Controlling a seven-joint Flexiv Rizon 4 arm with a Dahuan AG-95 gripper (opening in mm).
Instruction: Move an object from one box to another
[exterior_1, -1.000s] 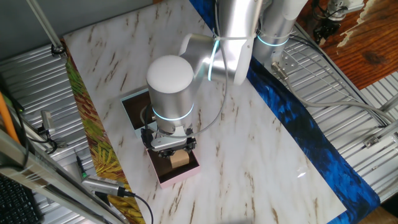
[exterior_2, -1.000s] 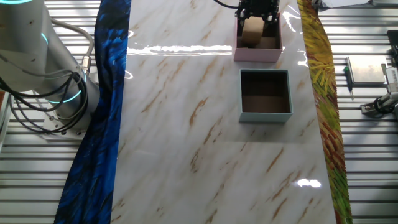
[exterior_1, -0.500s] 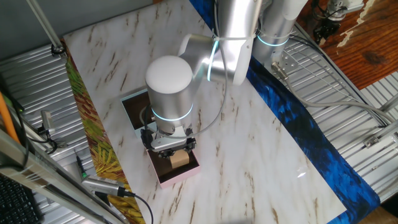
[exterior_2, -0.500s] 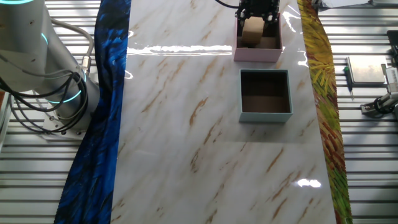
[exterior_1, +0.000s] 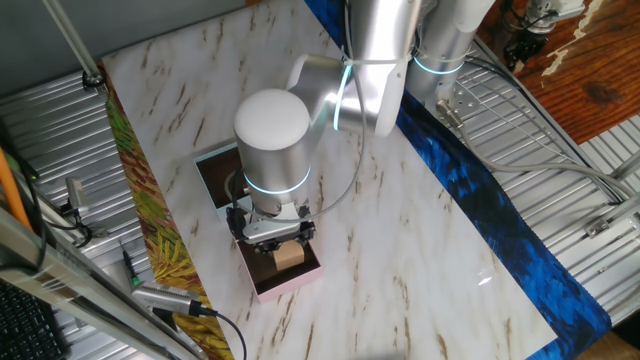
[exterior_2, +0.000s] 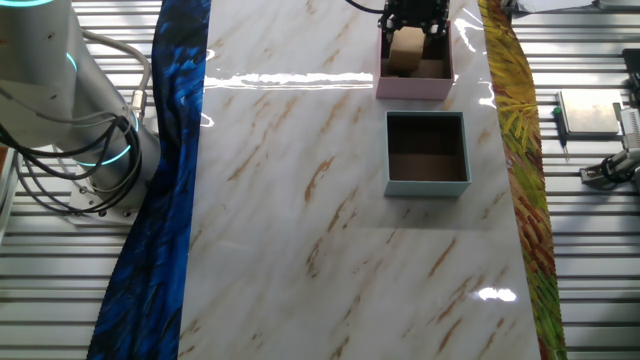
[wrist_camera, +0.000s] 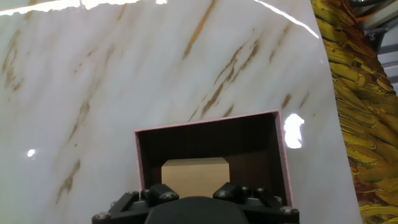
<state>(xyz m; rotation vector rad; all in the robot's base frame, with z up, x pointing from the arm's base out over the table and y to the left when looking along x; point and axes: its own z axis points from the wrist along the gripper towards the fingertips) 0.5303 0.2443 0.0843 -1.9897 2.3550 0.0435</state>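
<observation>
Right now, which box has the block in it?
The pink-walled box, under the gripper, holds the tan block. The light-blue-walled box beside it is empty.

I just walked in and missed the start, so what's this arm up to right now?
The robot's gripper hangs low over the pink-walled shallow box, where a tan wooden block sits inside on the dark brown floor. The light-blue-walled shallow box beside it holds nothing. So the block has reached the pink box; whether the jaws are gripping it or have let go cannot be seen from these views.
</observation>
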